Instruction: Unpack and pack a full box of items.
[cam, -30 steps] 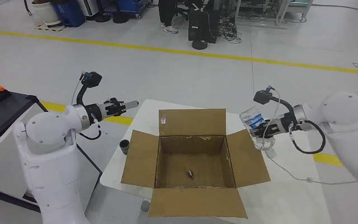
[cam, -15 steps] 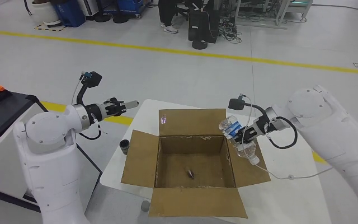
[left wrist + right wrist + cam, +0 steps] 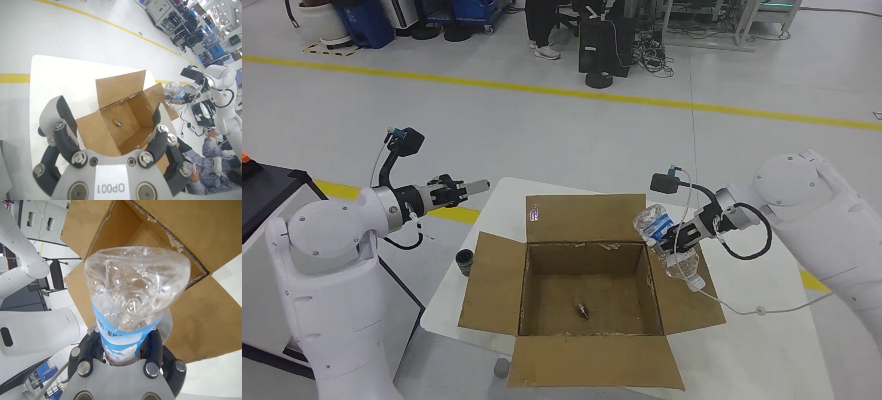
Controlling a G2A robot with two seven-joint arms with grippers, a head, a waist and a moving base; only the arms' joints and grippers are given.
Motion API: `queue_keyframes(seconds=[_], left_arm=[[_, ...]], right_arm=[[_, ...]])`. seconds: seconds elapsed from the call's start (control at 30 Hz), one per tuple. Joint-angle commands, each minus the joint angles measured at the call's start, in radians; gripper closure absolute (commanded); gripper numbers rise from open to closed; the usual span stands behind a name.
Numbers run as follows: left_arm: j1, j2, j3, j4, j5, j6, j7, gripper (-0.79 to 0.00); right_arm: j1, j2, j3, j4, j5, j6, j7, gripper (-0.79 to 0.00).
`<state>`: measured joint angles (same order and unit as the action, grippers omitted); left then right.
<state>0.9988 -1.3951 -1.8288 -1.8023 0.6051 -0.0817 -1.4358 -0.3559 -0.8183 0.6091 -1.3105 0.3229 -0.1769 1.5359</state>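
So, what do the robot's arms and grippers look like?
The arms have smooth white rounded shells, black near the wrists, each with a black camera on a bracket. The left gripper has white-backed fingers, dark ribbed pads, silver screws and a white printed label on its grey plate; the right gripper looks alike. A black cable loops beside each wrist.

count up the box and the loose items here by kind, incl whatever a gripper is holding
cardboard box: 1
plastic bottle, held over the box's edge: 1
small metallic item on the box floor, too small to identify: 1
small dark cup on the table beside the box: 1
total: 4
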Motion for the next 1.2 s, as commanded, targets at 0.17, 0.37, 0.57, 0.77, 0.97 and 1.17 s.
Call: queue_keyframes(seconds=[0.17, 0.37, 0.57, 0.77, 0.97, 1.17], left_arm=[[0.0, 0.0, 0.0, 0.0, 0.0, 0.0, 0.0, -0.785], [0.0, 0.0, 0.0, 0.0, 0.0, 0.0, 0.0, -0.785], [0.0, 0.0, 0.0, 0.0, 0.0, 0.0, 0.0, -0.785], [0.0, 0.0, 0.0, 0.0, 0.0, 0.0, 0.0, -0.785], [0.0, 0.0, 0.0, 0.0, 0.0, 0.0, 0.0, -0.785], [0.0, 0.0, 0.0, 0.0, 0.0, 0.0, 0.0, -0.785]], right_arm=[[0.0, 0.0, 0.0, 0.0, 0.0, 0.0, 0.0, 0.0], [0.0, 0.0, 0.0, 0.0, 0.0, 0.0, 0.0, 0.0], [-0.017, 0.0, -0.008, -0.027, -0.035, 0.025, -0.028, 0.0], [-0.025, -0.006, -0.015, -0.066, -0.096, 0.182, -0.085, 0.0], [-0.042, -0.017, -0.038, -0.168, -0.183, 0.399, -0.192, 0.0], [-0.067, -0.035, -0.061, -0.219, -0.188, 0.509, -0.245, 0.0]])
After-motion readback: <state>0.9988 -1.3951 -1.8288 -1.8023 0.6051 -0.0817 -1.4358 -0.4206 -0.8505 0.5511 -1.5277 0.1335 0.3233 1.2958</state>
